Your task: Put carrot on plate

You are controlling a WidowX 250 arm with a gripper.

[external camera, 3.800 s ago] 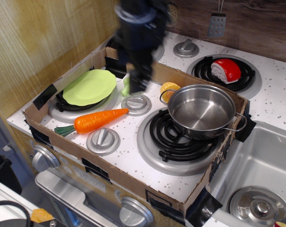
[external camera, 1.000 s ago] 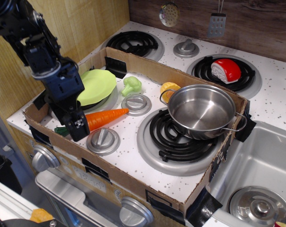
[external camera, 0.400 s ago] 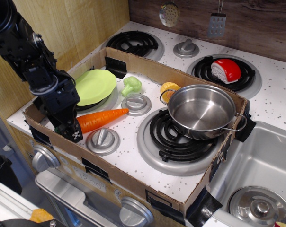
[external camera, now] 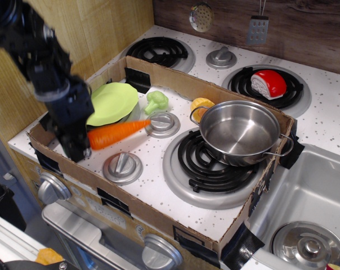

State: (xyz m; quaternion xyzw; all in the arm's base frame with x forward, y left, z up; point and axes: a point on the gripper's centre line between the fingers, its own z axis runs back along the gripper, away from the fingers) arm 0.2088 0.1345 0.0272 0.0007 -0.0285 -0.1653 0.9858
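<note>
Knob, near: grey stove knob [external camera: 122, 167] on the speckled top, just below the carrot's line; it's an obstacle if I drop low.
Gripper: gripper [external camera: 75, 145] at the box's front-left corner, motion-blurred. It looks clamped on the carrot's green end, but the fingers are too smeared to confirm. I read it as holding.
Carrot: carrot [external camera: 115, 133] appears lifted, tip angled up-right toward the second knob [external camera: 162, 123]. Not on plate yet; thick end near the plate's front rim.
Box wall: cardboard edge [external camera: 45, 147] is right by the wrist, so a snag is possible if I swing left.
Plate: plate [external camera: 111, 103] sits tilted on the front-left burner, just behind the carrot. Short carry, I judge.
Risks: end-grip on a long carrot means it may pivot or slip out; the tilted plate may let it roll off toward the broccoli [external camera: 156, 101]; the tip could clip the knob.
Far: pot [external camera: 240, 132] and red toy [external camera: 268, 84] are well apart, no concern.
</note>
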